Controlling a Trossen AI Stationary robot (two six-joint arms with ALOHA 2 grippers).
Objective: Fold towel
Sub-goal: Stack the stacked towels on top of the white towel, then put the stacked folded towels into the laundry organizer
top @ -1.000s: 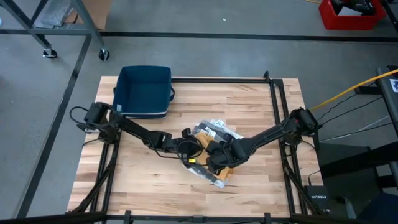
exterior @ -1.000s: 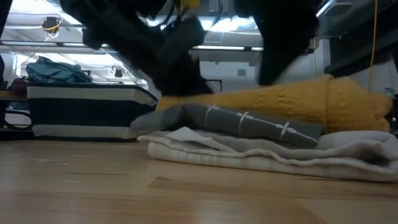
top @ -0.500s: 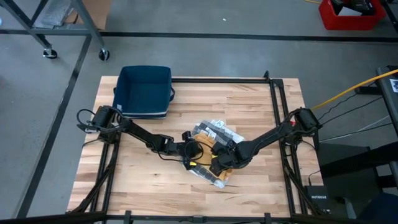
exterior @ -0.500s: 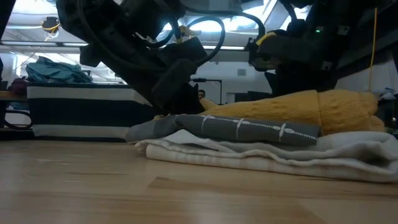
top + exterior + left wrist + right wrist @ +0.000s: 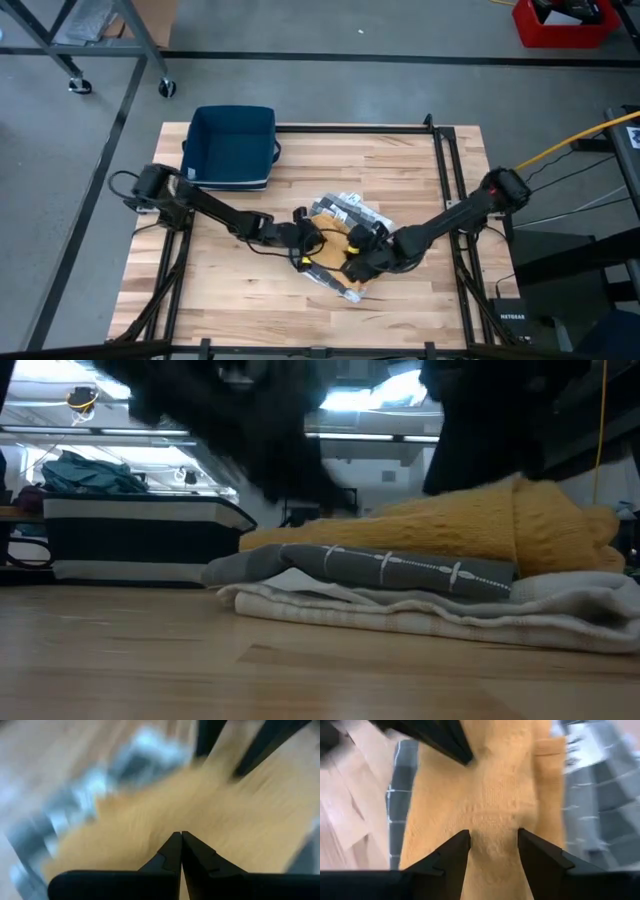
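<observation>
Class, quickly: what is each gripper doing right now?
Left gripper: closed, holding nothing visible, above the yellow towel.
Right gripper: open, fingers straddling the yellow towel, not clamped.

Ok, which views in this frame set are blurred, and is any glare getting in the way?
Left wrist view: heavy motion smear across the yellow towel; only the left gripper, shut, is sharp. Right wrist view: mild smear at the edges. Low view: the arms overhead blur into dark shapes, bright ceiling lights behind them. High view: sharp, evenly lit.
</observation>
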